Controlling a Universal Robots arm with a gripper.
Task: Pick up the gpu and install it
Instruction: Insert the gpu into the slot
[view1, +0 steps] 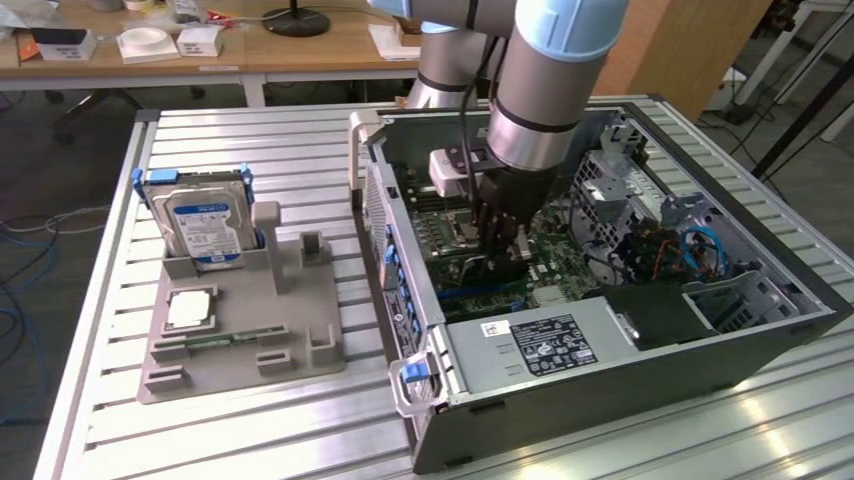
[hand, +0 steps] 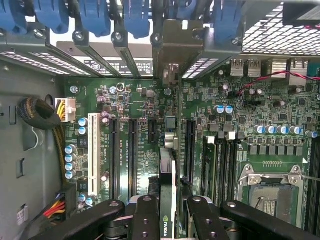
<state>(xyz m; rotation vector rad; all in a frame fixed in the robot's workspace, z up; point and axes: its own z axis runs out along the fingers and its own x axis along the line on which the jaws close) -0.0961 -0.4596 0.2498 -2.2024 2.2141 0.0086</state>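
Closest to the wrist camera: gripper (hand: 169, 212) with black fingers (hand: 145, 220) drawn in tight on either side of the gpu (hand: 168, 200), clamped on its thin top edge. Card held edge-on, upright, a small logo visible on the edge near the fingers. Seen running away from the gripper toward the rear slot brackets, standing over the motherboard (hand: 135, 125) between the long black expansion slots. Whether fully seated in a slot could not be told.

Just beyond: a white slot (hand: 93, 152) and parallel black slots to one side, memory slots and an empty processor socket (hand: 272, 192) to the other. Farther still: blue latches (hand: 135, 17) along the case's back edge.

In the exterior view, gripper (view1: 491, 235) lowered deep inside the open computer case (view1: 627, 370), the gpu (view1: 497, 272) barely visible below the fingers, near the board. Power supply (view1: 547, 345) lay at the near end of the case.

Well apart, toward the exterior view's left: a grey fixture tray (view1: 240, 340) on the slatted table (view1: 200, 440), holding an upright hard drive (view1: 203, 225) with a blue label.
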